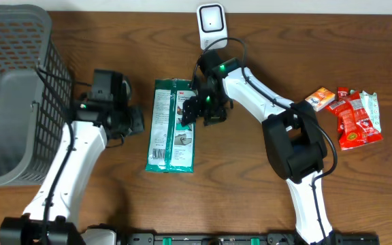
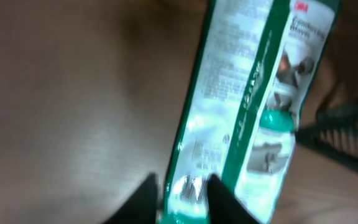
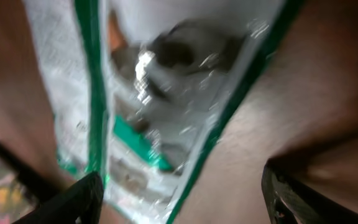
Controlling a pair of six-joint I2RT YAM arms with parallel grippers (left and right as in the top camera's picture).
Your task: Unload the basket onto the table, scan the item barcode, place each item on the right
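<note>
Package (image 1: pixel 172 129) is flat on the table (image 1: pixel 250 197) between my two arms, and the print is too blurred on both wrist feeds for me to pick out a barcode. Left gripper (image 1: pixel 139 121) sits at its left edge, fingers (image 2: pixel 138 202) nearly together well above the table, not gripping the pack. Right gripper (image 1: pixel 194 112) is over the right edge, jaws spread wide, tips in view at the bottom of the frame. Scanner (image 1: pixel 211 19) stands beyond, its base hidden behind the right arm.

Overhead: sharp, even light | wrists: motion-blurred | glare: packet (image 2: pixel 204 124)
</note>
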